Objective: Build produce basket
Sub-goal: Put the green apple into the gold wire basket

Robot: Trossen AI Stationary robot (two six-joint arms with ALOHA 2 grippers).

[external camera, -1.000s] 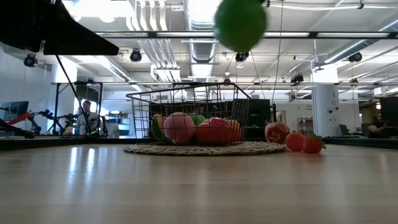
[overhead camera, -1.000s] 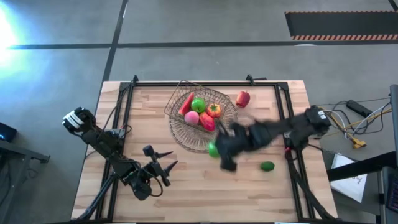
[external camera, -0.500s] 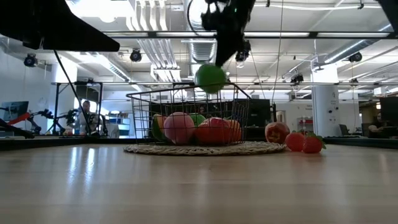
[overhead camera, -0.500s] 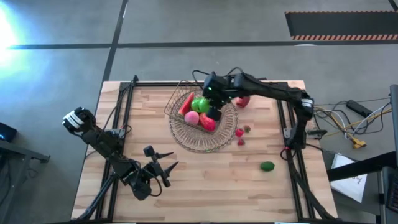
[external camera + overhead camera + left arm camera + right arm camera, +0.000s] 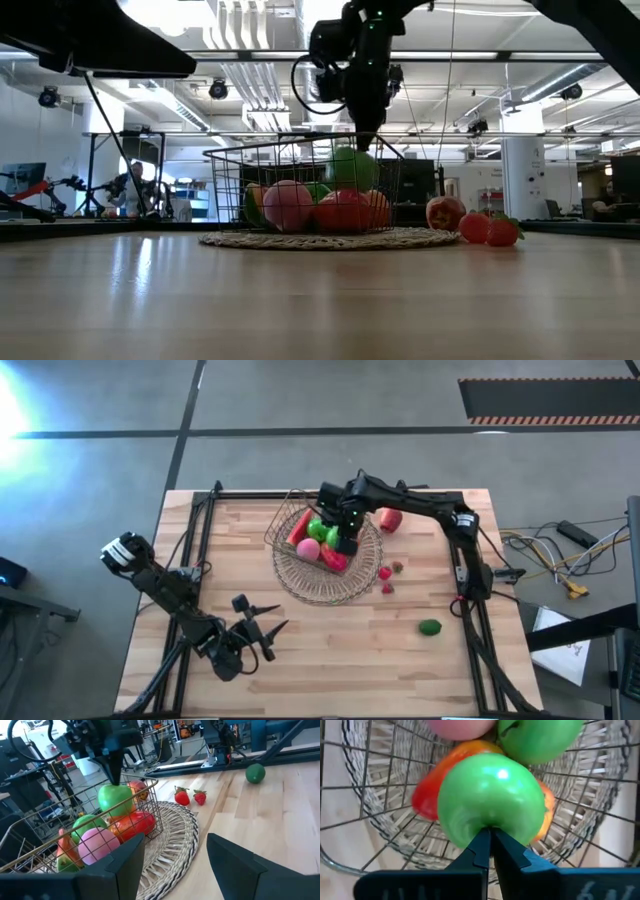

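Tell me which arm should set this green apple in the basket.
Right. The right gripper already holds the green apple by its stem, above the basket. The left gripper waits open, far off.

Strong glare burns out the floor beyond the table [image 5: 300,660] at its left far corner in the high view, while the tabletop itself is evenly lit with soft shadows. In the low view, ceiling lights above the basket [image 5: 300,185] bloom white, and the nearest tabletop is blurred. A highlight shines on the green apple [image 5: 492,802], close and slightly soft.
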